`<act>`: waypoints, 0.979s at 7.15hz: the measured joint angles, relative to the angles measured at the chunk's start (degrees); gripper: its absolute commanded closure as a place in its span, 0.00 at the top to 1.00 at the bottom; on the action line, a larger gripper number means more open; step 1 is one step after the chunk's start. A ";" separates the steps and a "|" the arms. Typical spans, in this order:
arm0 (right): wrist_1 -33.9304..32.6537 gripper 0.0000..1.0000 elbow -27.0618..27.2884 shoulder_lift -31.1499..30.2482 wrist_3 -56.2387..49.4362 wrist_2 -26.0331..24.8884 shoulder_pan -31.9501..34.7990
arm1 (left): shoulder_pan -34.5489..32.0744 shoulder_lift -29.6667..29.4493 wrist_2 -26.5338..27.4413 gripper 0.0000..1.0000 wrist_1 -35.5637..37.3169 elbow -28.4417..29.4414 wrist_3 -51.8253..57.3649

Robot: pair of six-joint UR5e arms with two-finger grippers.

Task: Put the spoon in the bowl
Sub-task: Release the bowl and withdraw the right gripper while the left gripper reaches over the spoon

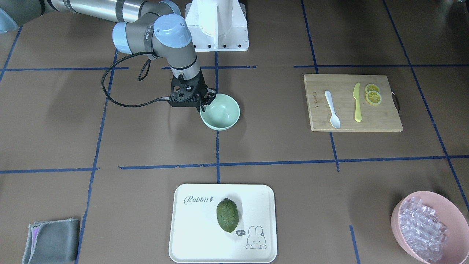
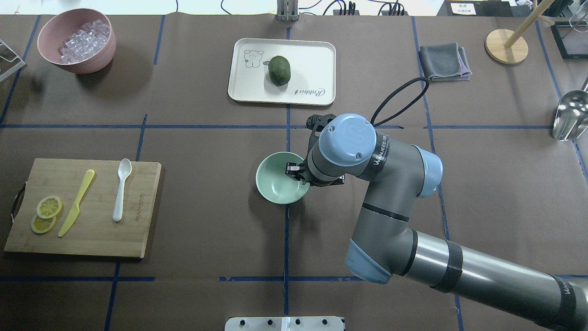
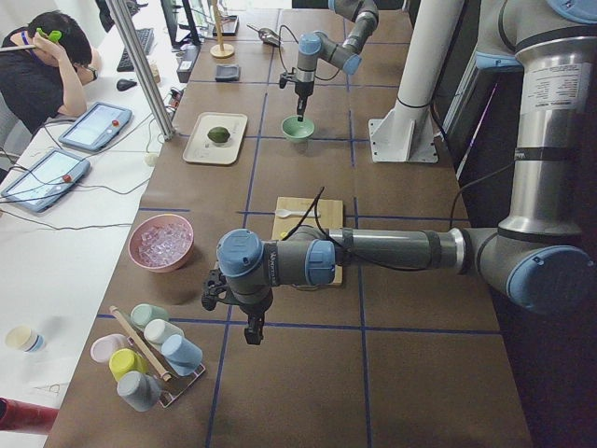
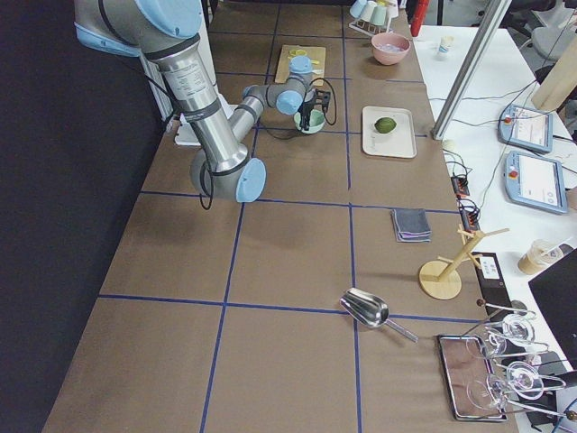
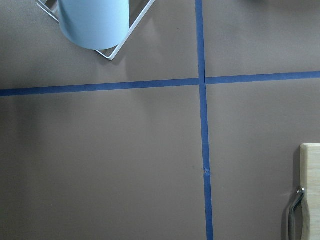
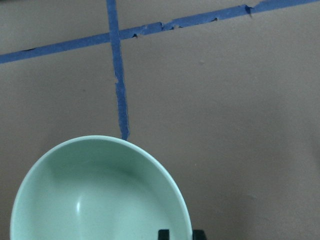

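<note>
The white spoon [image 1: 332, 109] lies on the wooden cutting board [image 1: 381, 121], scoop toward the operators' side; it also shows in the overhead view [image 2: 121, 188]. The mint-green bowl [image 1: 220, 112] stands on the table at its middle, empty. My right gripper [image 1: 207, 102] points down at the bowl's rim on the robot's right side. In the right wrist view its fingertips [image 6: 162, 234] straddle the rim of the bowl [image 6: 95, 195], just opening. My left gripper [image 3: 252, 334] hangs over the table far left of the board; I cannot tell if it is open or shut.
A yellow knife [image 1: 357, 102] and lemon slices [image 1: 373, 96] share the board. A pink bowl [image 1: 397, 216] of ice pieces, a white tray [image 1: 190, 227] with a green fruit [image 1: 227, 215] and a grey cloth [image 1: 51, 240] lie along the operators' side.
</note>
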 measured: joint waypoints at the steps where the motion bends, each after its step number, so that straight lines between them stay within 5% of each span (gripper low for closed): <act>1: 0.03 1.00 0.71 -0.07 0.01 -0.03 0.09 | 0.00 0.00 0.00 1.00 -0.01 -0.30 -0.01; 5: -5.33 1.00 7.27 -2.06 -1.65 2.60 6.22 | 1.66 -0.15 0.07 1.00 -6.21 -2.93 -2.34; 7: -13.59 1.00 11.18 -3.88 -9.81 4.01 10.34 | 8.08 -0.09 0.15 1.00 -8.01 -11.09 -15.89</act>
